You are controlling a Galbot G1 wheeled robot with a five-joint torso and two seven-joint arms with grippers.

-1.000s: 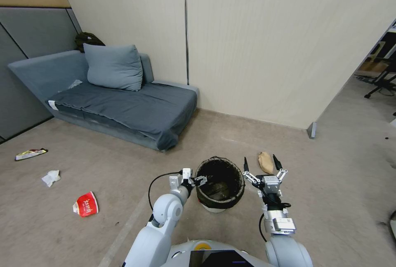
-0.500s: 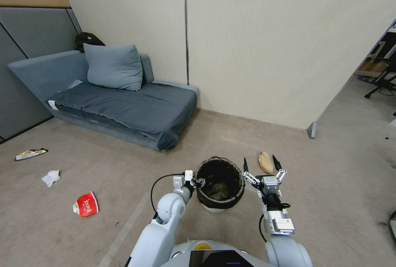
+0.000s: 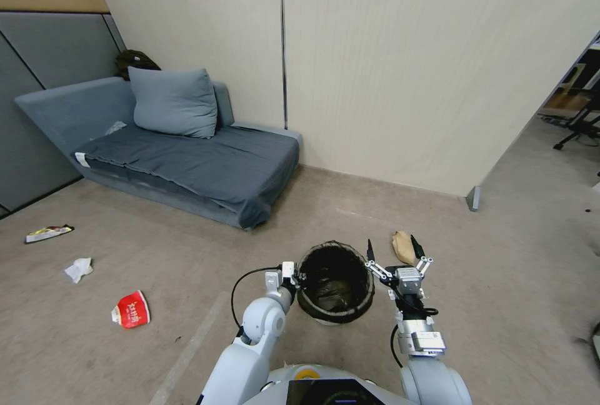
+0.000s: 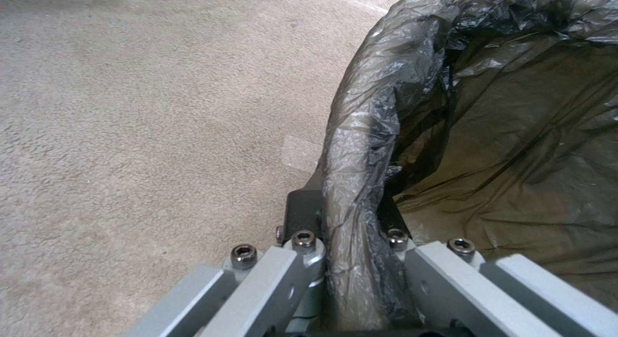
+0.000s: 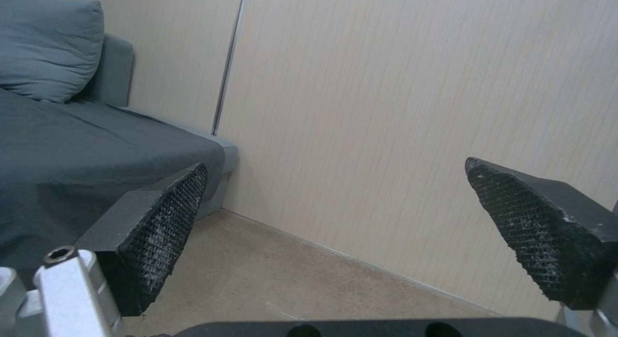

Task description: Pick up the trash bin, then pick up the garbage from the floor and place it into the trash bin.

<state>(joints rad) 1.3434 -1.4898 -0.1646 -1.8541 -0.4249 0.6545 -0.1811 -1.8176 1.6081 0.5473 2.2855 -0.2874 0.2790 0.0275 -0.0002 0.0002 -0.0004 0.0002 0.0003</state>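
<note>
Black-lined trash bin [image 3: 335, 282] sits before robot, rim pinched by left gripper [image 4: 351, 240]. Right gripper [image 3: 395, 254] spread wide, empty. Red wrapper [image 3: 130, 310], tissue wad [image 3: 78, 269], tan paper [image 3: 402, 245] on floor — collection pending.

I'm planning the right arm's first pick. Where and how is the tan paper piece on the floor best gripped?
The tan paper piece lies crumpled and long on the carpet, just past the open right claw. Probably best to come straight down from above and pinch across its narrow width, near the middle. The left claw is shut on the trash bin rim.
</note>
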